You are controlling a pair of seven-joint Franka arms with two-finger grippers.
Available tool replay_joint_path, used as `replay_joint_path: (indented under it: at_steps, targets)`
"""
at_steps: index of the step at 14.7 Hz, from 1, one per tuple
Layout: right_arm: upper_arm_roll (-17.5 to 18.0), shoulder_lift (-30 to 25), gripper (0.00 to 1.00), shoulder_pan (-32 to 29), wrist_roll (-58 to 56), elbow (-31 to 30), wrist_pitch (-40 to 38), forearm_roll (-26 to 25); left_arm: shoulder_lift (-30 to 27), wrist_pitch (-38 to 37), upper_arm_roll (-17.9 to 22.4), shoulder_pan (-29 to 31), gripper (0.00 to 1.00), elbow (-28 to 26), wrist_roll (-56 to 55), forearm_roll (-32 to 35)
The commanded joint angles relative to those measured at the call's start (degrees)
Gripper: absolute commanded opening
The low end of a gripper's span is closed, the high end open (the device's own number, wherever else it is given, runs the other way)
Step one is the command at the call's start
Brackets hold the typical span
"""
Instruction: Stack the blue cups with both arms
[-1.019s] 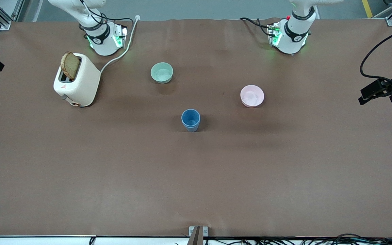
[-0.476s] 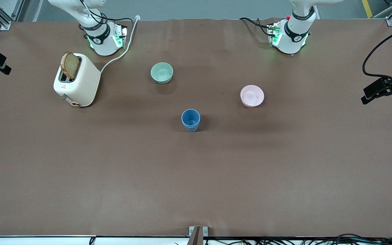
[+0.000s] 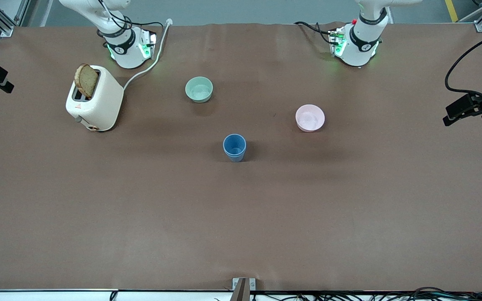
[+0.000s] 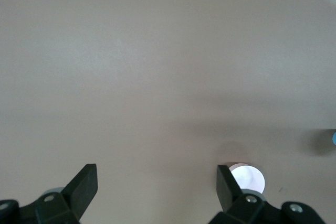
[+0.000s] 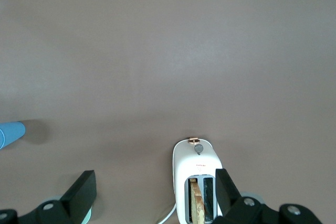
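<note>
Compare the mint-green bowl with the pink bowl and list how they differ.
Colour: the mint-green bowl is pale green, the pink bowl pale pink.
Place: the mint-green bowl sits farther from the front camera and toward the right arm's end of the table; the pink bowl sits nearer and toward the left arm's end.
Shared: both are small round bowls, upright with the opening up, standing apart on the brown table.

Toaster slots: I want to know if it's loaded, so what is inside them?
One brown bread slice stands in the toaster, its top sticking out. Its lower part is hidden; the second slot looks empty.
</note>
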Motion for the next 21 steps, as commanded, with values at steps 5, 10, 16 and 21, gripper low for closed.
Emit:
replay_joint_path:
  at_steps: [5,10,16,21]
  targets:
    - [-0.7,2.0,1.00,0.1,-4.3,-0.7,4.4,1.1,-0.6,-1.2,-0.4,0.2,1.00,0.5,0.4,0.7]
    - [-1.0,4.5,1.00,-0.2,-4.3,-0.6,6.0,1.0,-0.7,-1.2,-0.4,0.2,1.00,0.5,0.4,0.7]
    - [-2.1,5.1,1.00,-0.2,-4.7,-0.7,7.0,1.4,-0.6,-1.2,-0.4,0.2,1.00,0.5,0.5,0.8]
    - [-2.1,5.1,1.00,0.1,-4.7,-0.8,7.0,1.3,-0.6,-1.2,-0.5,0.1,1.00,0.5,0.6,0.8]
